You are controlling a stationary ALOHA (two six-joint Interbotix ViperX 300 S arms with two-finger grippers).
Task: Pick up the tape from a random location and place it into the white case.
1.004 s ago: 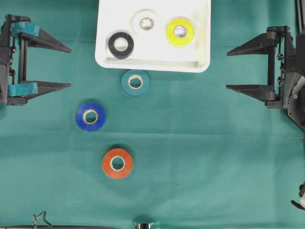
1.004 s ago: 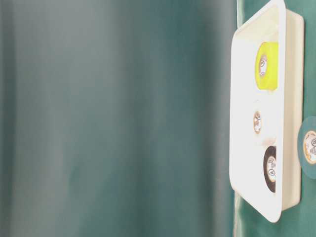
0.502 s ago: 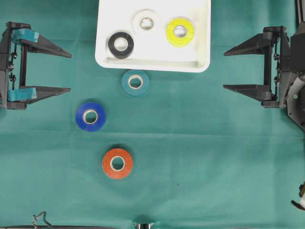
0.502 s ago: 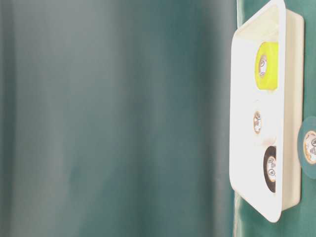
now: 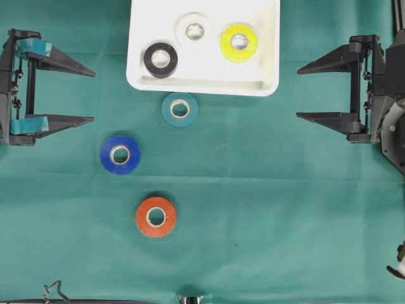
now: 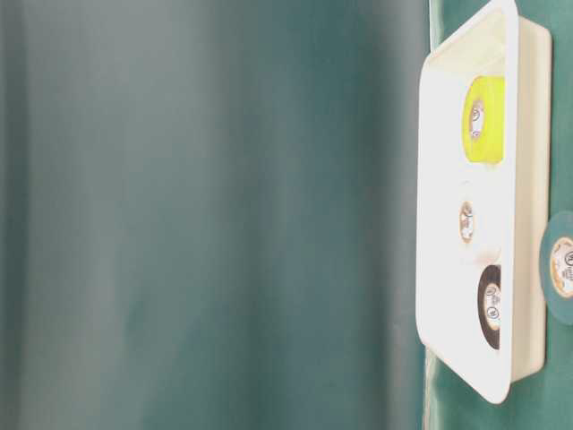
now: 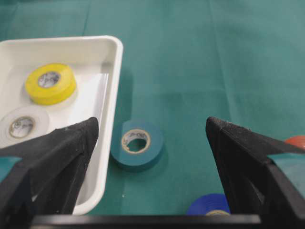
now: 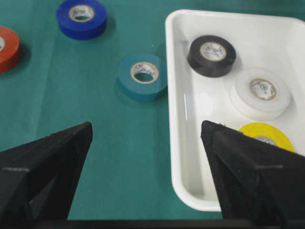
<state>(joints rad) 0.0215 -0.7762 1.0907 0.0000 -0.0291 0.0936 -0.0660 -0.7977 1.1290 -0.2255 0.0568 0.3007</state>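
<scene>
Both claws gape empty: the teal tape (image 5: 180,109) lies between left claw (image 5: 93,95) and right claw (image 5: 297,93), just beside the white case (image 5: 204,84).

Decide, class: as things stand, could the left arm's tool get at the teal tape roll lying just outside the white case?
Probably yes. The left tool stands open, with bare cloth between it and the teal tape roll; the white case sits close behind.

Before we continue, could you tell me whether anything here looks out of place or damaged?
Nothing stands out. Three rolls lie flat in the white case; the teal, blue and red rolls lie flat on the cloth.
</scene>
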